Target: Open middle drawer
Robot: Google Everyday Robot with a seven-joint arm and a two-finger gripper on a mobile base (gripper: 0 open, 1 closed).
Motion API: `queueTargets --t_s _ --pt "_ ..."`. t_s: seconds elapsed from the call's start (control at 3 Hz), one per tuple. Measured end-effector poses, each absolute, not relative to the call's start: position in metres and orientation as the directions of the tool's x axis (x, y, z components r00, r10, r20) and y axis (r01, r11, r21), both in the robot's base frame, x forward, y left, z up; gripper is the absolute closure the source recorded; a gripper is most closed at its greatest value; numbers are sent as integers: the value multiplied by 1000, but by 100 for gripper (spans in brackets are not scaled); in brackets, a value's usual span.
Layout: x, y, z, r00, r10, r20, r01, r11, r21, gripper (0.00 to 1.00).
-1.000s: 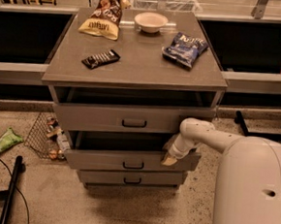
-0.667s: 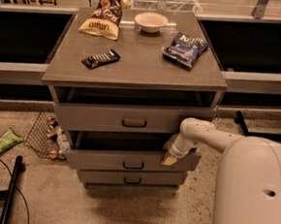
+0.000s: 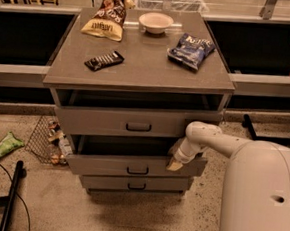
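The grey cabinet (image 3: 139, 67) has three flat-fronted drawers with small dark bar handles. The middle drawer (image 3: 131, 165) is pulled out a good way, showing a dark gap above its front. Its handle (image 3: 137, 170) sits at the centre of the front. My gripper (image 3: 175, 163) is at the end of the white arm (image 3: 208, 138), which reaches in from the right. It rests at the top edge of the middle drawer's front, near its right end. The top drawer (image 3: 134, 122) stands slightly out. The bottom drawer (image 3: 135, 184) is shut.
On the cabinet top lie a chip bag (image 3: 106, 15), a white bowl (image 3: 156, 22), a blue snack bag (image 3: 191, 50) and a dark candy bar (image 3: 104, 60). A wire basket (image 3: 50, 140) with items and a green packet (image 3: 5, 144) lie on the floor at left. My white base (image 3: 261, 197) fills the lower right.
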State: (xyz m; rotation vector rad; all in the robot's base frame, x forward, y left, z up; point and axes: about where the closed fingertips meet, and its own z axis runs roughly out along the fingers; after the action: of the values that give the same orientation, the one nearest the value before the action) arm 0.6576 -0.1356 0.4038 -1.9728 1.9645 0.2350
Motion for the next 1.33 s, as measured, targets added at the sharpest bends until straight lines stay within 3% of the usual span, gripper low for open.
queueTargets --t_s 0.33,0.67,1.33 --pt "658 -136 404 27 -935 -355 -992 19 -126 13" --pt "657 -136 404 27 -935 -355 -992 19 -125 0" --pt "617 -120 405 29 -927 -374 -1000 -22 -22 0"
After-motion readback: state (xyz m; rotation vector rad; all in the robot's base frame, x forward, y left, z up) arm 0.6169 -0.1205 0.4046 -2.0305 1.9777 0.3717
